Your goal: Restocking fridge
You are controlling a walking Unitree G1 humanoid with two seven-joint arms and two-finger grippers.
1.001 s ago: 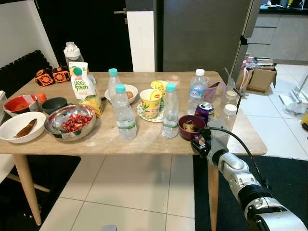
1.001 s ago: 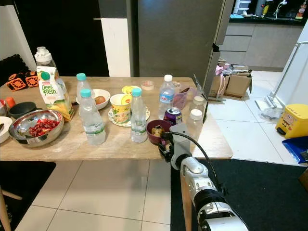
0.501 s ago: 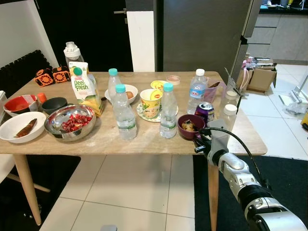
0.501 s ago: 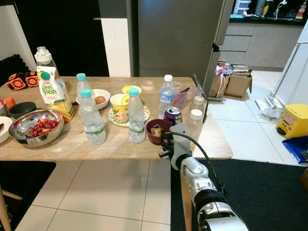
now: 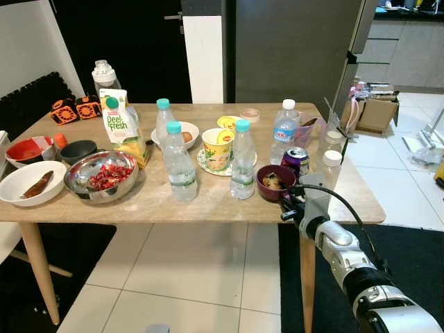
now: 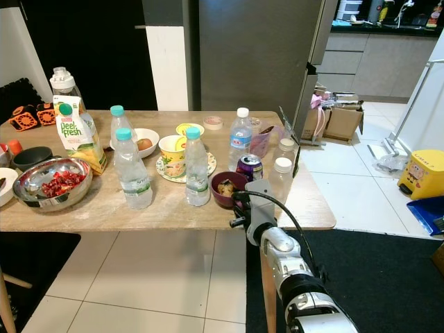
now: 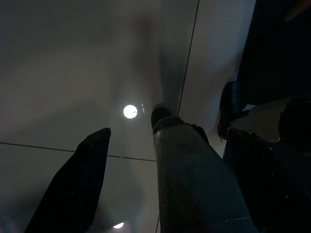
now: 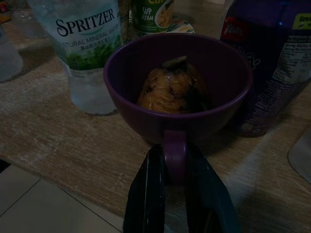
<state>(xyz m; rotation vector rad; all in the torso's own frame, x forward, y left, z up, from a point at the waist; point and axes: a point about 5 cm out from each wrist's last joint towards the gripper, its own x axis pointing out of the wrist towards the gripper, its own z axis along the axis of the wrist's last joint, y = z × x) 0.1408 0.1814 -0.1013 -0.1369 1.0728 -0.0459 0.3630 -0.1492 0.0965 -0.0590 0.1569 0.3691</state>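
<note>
Right wrist view: right gripper (image 8: 175, 162) fingers clamp the handle of the purple cup (image 8: 177, 87) holding browned food (image 8: 170, 90).

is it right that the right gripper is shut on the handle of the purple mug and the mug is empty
Not quite. The right gripper is shut on the handle of the purple mug, but the mug is not empty: the right wrist view shows a brownish piece of food sitting inside it.

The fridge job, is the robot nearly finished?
Just starting. Nothing looks put away. The right pincer is shut on the purple cup's handle at the table edge. Bottles, the juice carton and bowls wait there.
</note>
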